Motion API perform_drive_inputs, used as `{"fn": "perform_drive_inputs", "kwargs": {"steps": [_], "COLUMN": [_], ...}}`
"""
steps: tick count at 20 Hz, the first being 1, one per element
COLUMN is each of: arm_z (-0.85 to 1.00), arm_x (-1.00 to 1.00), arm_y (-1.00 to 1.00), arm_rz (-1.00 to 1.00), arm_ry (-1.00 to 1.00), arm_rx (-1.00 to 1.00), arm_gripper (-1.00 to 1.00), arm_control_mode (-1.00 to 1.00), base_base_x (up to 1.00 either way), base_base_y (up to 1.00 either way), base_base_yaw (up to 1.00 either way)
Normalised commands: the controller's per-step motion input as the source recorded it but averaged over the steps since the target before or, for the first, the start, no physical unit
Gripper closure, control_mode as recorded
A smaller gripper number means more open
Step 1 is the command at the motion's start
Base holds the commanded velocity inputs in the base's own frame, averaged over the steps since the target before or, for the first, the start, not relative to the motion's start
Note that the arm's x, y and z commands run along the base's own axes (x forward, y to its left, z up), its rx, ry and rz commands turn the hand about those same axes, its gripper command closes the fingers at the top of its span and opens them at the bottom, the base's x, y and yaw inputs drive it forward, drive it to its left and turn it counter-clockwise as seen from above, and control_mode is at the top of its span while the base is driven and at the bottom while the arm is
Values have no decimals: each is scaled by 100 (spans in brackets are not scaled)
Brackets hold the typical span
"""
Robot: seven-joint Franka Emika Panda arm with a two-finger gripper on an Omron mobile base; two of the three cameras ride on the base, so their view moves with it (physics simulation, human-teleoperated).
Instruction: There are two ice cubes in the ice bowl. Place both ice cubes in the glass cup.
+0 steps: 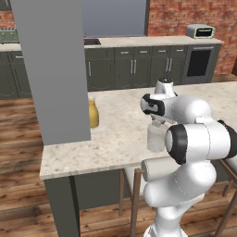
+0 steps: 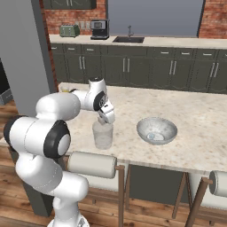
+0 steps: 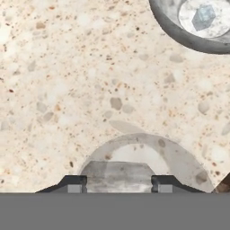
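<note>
Pincer (image 3: pixel 117 183) over the glass cup (image 2: pixel 103 134)

It grips an ice cube (image 3: pixel 117 176) between its fingers, above the cup's mouth; the other cube (image 3: pixel 203 16) lies in the ice bowl (image 2: pixel 156 131) nearby on the worktop (image 2: pixel 195 119).

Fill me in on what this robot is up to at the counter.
The gripper hangs right above the glass cup, with a pale block that looks like an ice cube between its fingertips. Another ice cube lies in the ice bowl, which stands apart from the cup on the speckled counter. So one cube is at the cup and one is left.
</note>
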Motion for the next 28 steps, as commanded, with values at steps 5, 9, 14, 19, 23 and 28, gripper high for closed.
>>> {"fn": "perform_drive_inputs", "kwargs": {"steps": [5, 9, 14, 19, 23, 28], "arm_z": [-12, -29, -26, -10, 0, 5], "arm_x": [12, 0, 0, -6, -69, -52], "arm_y": [0, 0, 0, 0, 0, 0], "arm_rz": [0, 0, 0, 0, 0, 0], "arm_ry": [0, 0, 0, 0, -10, -15], "arm_rx": [0, 0, 0, 0, 0, 0], "arm_gripper": [100, 100, 100, 100, 100, 100], "arm_control_mode": [-100, -100, -100, -100, -100, -100], "base_base_x": [0, 0, 0, 0, 0, 0], "base_base_y": [0, 0, 0, 0, 0, 0], "base_base_yaw": [0, 0, 0, 0, 0, 0]}}
